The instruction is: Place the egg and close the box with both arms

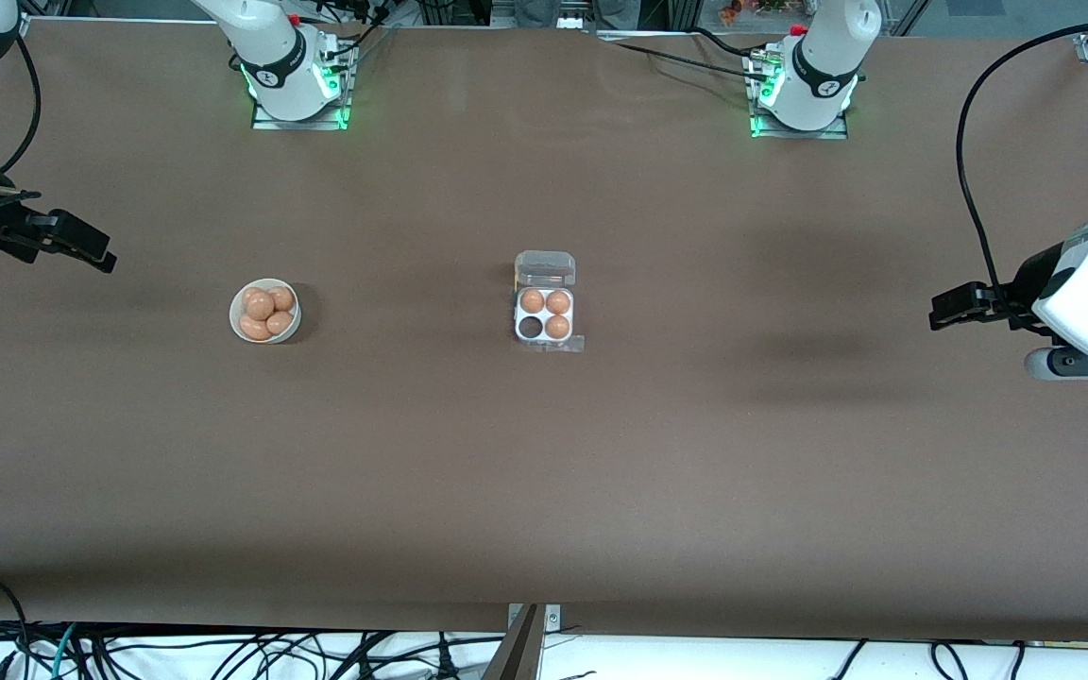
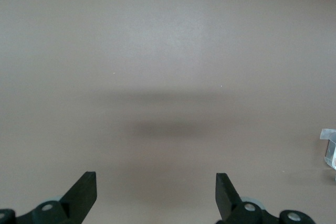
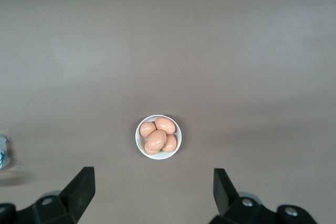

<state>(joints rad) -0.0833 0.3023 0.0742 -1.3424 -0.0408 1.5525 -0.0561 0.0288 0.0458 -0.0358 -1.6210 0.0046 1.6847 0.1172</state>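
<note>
Small square four-cell egg box (image 1: 544,321), white tray with clear hinged plastic lid: stands near the middle of the brown tabletop (image 1: 544,491). Lid thrown back, lying open toward the edge where the arm bases stand. Three cells filled with orange-brown eggs; one cell, at the box's front corner toward the right arm's end, empty and dark.

Round white bowl (image 1: 264,311): sits well apart from the box, toward the right arm's end of the tabletop. Holds a small heap of smooth orange-brown eggs (image 3: 157,139), four or five; any one would serve as the egg to place.

Right hand (image 3: 152,195): hangs over the tabletop edge at its own end, fingers spread wide, holding nothing; bowl in plain sight below it.

Left hand (image 2: 156,195): waits over the opposite end edge, fingers likewise wide and empty.

Progress, as I judge it: nothing begun. Outstanding: pick one egg from the bowl, seat it in the empty cell, fold the lid shut with both arms.
</note>
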